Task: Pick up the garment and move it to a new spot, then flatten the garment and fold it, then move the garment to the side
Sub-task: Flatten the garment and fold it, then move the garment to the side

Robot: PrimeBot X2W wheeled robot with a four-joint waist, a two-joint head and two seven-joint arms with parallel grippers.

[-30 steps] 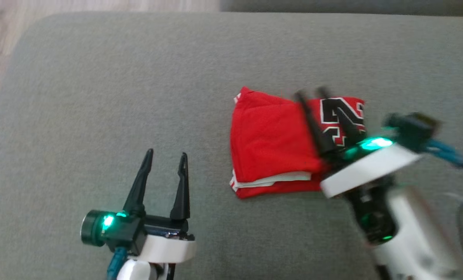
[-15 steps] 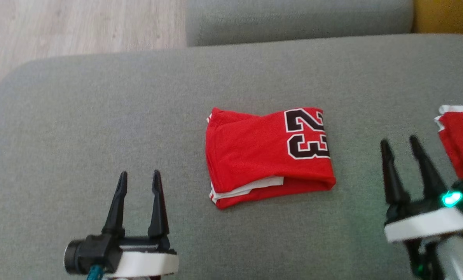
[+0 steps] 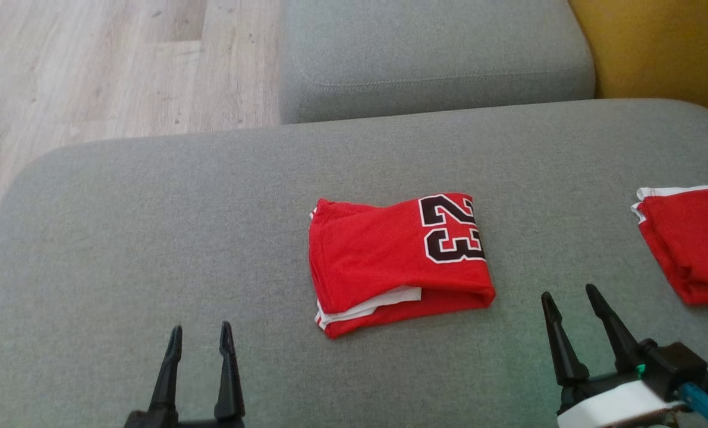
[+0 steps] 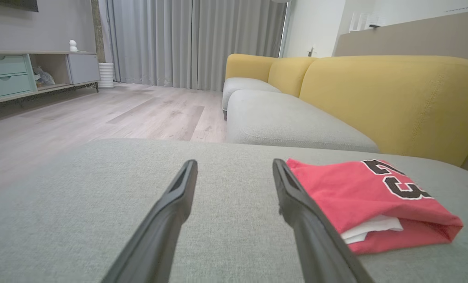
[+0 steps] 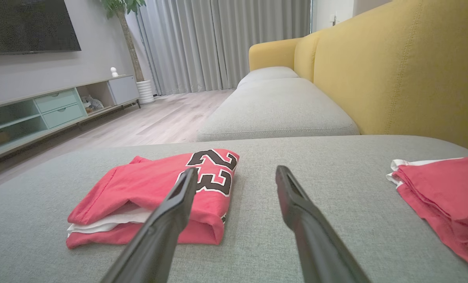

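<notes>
The folded garment [image 3: 398,261] lies in the middle of the grey cushion [image 3: 151,238]; left gripper [image 3: 203,326] and right gripper [image 3: 568,290] stand spread and empty at its front. Folding seems done — next, pinch all layers and carry it aside. The right wrist view shows the fold's thickness, which the head view flattens.

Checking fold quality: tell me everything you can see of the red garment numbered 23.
The red garment is mesh-like fabric folded into a compact rectangle, flat on the grey cushion. A black 23 outlined in white faces up at its right end, turned sideways. White layers peek from the near edge; the right edge is a rounded fold. The left hand and right hand are clear of it.
</notes>
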